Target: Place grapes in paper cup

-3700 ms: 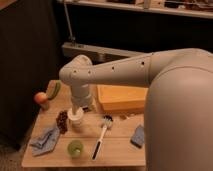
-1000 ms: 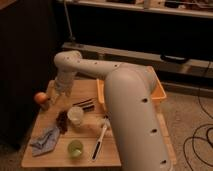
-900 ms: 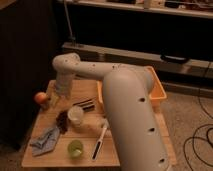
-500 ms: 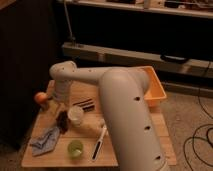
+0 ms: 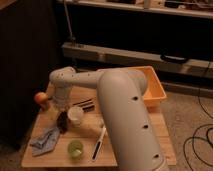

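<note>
While the white arm (image 5: 120, 115) covers the middle of the table (image 5: 50, 159), the gripper (image 5: 60, 107) hangs near the left edge just above the grapes (image 5: 62, 122); it is partly open. The paper cup (image 5: 76, 116) stands upright just beside the grapes. An orange fruit (image 5: 40, 98) sits farther back, and a blue cloth (image 5: 45, 140), a green cup (image 5: 75, 148) and a brush (image 5: 98, 144) lie along the near edge.

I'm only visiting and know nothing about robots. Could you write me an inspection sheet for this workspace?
Surface: small wooden table, crowded.
Job's things: grapes lie beside the paper cup, not in it.
Clutter: green cup, blue cloth, orange-red fruit, long utensil, yellow bin.
End effector: low over the grapes.
Cables: loops on the floor, right.
Surroundings: dark shelving behind.
</note>
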`<state>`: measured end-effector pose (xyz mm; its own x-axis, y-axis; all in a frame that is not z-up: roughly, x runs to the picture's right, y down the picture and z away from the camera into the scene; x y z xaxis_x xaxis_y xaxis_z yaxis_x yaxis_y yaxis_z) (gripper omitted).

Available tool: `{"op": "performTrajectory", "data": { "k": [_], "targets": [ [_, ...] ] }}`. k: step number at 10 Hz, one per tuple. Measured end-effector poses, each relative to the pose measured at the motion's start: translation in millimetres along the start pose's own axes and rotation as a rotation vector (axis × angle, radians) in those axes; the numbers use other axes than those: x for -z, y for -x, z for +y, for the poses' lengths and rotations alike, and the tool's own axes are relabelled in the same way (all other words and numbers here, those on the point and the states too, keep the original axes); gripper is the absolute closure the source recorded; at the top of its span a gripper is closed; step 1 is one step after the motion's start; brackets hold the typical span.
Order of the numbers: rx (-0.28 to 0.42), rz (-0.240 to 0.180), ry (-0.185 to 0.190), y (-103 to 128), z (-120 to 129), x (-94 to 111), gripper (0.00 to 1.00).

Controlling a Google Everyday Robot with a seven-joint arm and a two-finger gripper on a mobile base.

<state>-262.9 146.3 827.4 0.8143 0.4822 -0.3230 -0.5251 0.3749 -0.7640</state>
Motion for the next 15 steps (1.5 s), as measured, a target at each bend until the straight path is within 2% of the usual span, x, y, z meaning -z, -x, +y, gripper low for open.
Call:
{"op": "performTrajectory", "data": {
  "k": [2,5,6,8,11,12,14,15],
  "targets": [
    [0.0,0.004,-0.007,-3,-3,-10,0.35],
    [-0.002,-0.007,-0.024,2,-14,-11,0.37],
    [-0.001,-0.008,-0.029,6,-17,-11,0.42],
    [0.016,-0.012,-0.019,11,-19,-11,0.64],
    [0.036,0.006,-0.005,12,-19,-14,0.92],
    [0.042,0.016,-0.005,12,-18,-14,0.98],
    [0.038,0.024,-0.017,14,-16,-3,1.0],
    [0.032,0.013,-0.027,18,-15,9,1.0]
  ]
}}
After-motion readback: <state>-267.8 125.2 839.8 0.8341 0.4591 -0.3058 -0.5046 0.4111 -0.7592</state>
